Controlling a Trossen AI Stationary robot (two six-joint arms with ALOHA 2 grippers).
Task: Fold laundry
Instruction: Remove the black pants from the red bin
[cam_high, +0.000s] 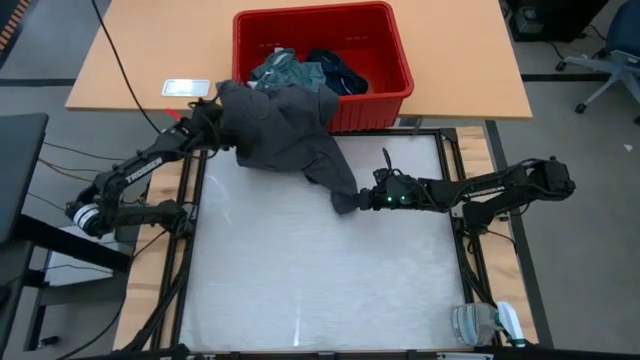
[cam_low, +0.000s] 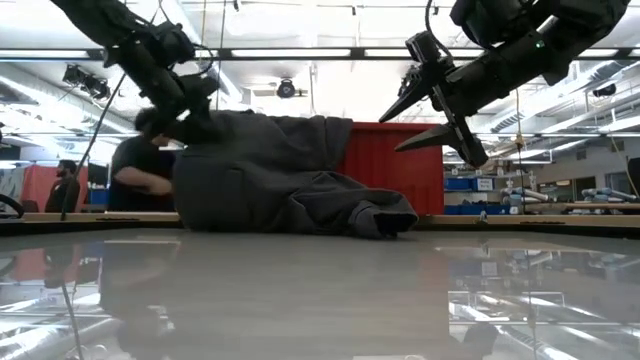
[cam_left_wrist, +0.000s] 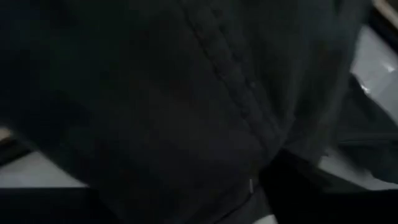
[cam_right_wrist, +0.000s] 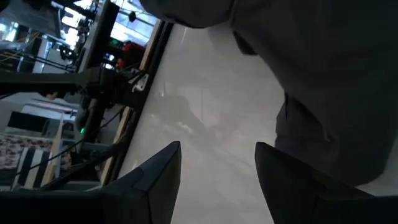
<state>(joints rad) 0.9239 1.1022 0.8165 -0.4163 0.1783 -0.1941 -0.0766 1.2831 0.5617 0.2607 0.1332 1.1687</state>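
Note:
A charcoal grey garment (cam_high: 285, 135) hangs over the front wall of the red basket (cam_high: 370, 108) and spreads onto the white table top, where its lower tip (cam_high: 345, 200) lies. In the low view the garment (cam_low: 270, 180) is a heap in front of the basket. My left gripper (cam_high: 215, 118) is at the garment's upper left part, and its wrist view shows mostly dark cloth (cam_left_wrist: 186, 112). My right gripper (cam_high: 362, 197) hangs open just right of the tip and above the table (cam_low: 392, 135); only bare table shows between its fingers (cam_right_wrist: 217, 149). A teal piece (cam_high: 285, 72) and a dark one (cam_high: 340, 70) lie in the basket.
The basket stands on a wooden table beyond the far edge of the work surface, beside a small white object (cam_high: 186, 88). A clear plastic item (cam_high: 485, 322) lies at the near right corner. The white surface (cam_high: 300, 280) toward the near edge is bare. People (cam_low: 140, 170) show in the room behind.

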